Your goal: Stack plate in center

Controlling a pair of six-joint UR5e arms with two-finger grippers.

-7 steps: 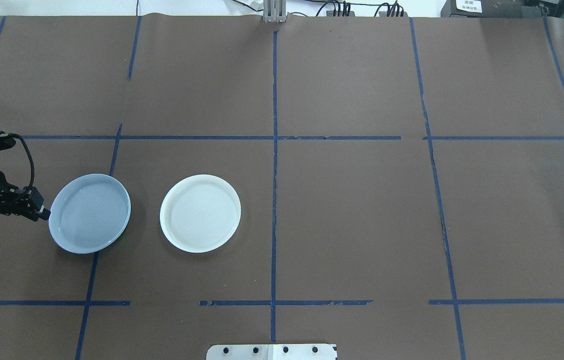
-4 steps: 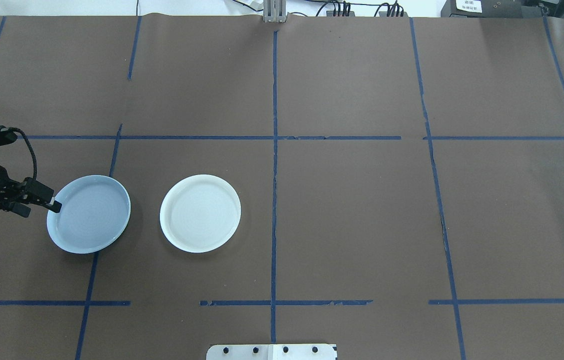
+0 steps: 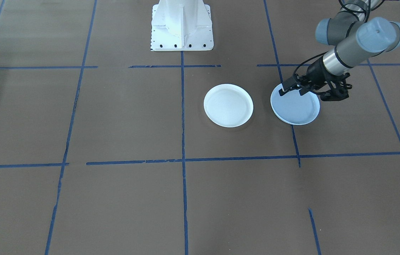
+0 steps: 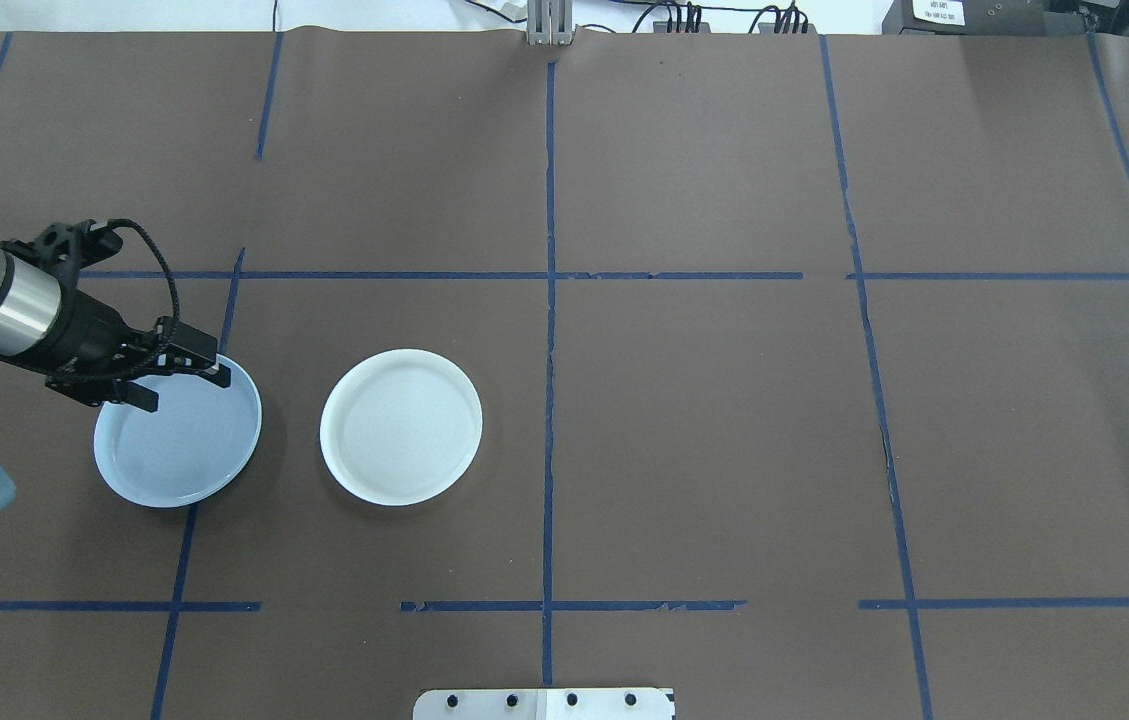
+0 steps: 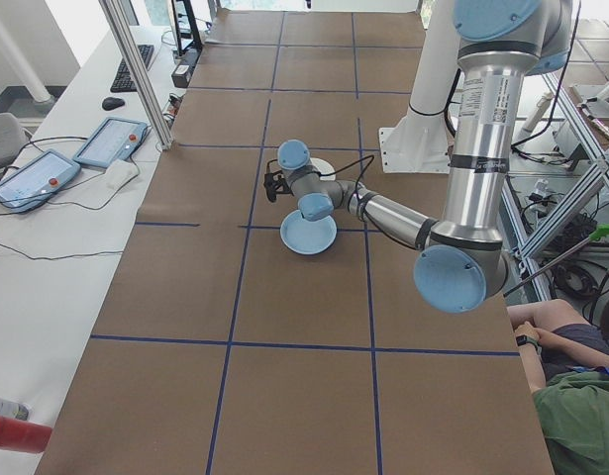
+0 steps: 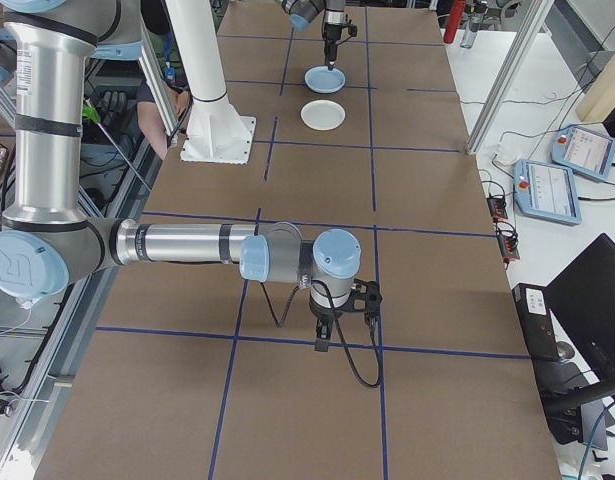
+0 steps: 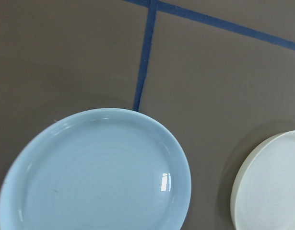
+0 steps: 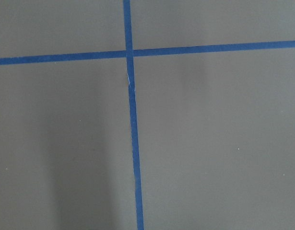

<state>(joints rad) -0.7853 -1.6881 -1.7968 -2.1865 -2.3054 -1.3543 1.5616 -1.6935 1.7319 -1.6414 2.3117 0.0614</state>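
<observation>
No readable writing anywhere. Left gripper (image 4: 186,375) over the blue plate's (image 4: 179,440) far rim, jaws parted, gripping nothing. Plate flat on the table (image 4: 704,420), just beside the white plate (image 4: 401,427), apart. Right gripper (image 6: 322,340) seen only sidelong, jaws' state untellable.

Left end effector (image 4: 186,380) apparently open
</observation>
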